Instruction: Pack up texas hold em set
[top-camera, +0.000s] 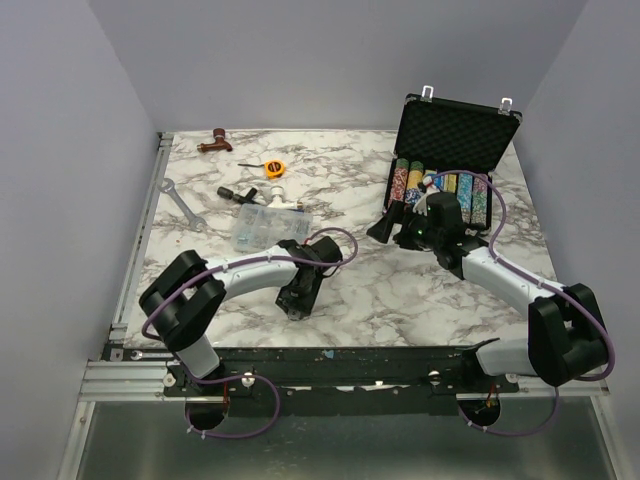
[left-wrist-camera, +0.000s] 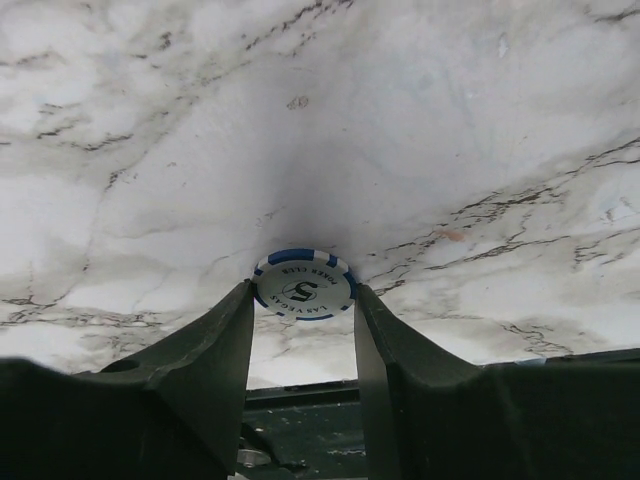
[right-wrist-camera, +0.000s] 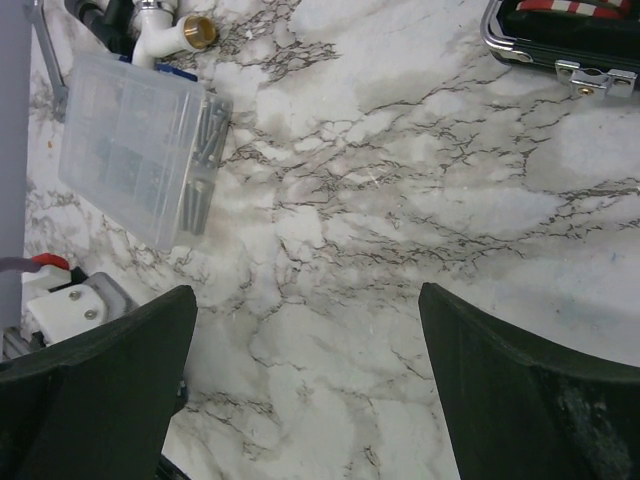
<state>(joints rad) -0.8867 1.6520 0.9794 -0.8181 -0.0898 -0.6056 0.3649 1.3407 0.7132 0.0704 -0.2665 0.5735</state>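
The texas hold em set's black case (top-camera: 455, 125) stands open at the back right, its foam lid upright and rows of coloured chips (top-camera: 440, 188) in the base. A corner of the case with a silver latch (right-wrist-camera: 596, 78) shows in the right wrist view. One white-and-blue poker chip (left-wrist-camera: 303, 284) is held between my left gripper's fingertips near the table's front. My left gripper (left-wrist-camera: 303, 292) points down, and both fingertips touch the chip's edges. In the top view the left gripper (top-camera: 297, 303) sits front centre. My right gripper (top-camera: 392, 230) hovers open beside the case, with only bare marble between its fingers (right-wrist-camera: 120, 340).
A clear plastic compartment box (top-camera: 262, 226) lies mid-table, also in the right wrist view (right-wrist-camera: 140, 160). Behind it are a white pipe fitting (top-camera: 283, 200), a yellow tape measure (top-camera: 274, 168), a black-handled tool (top-camera: 238, 193), a wrench (top-camera: 183, 203) and a brown tool (top-camera: 215, 141).
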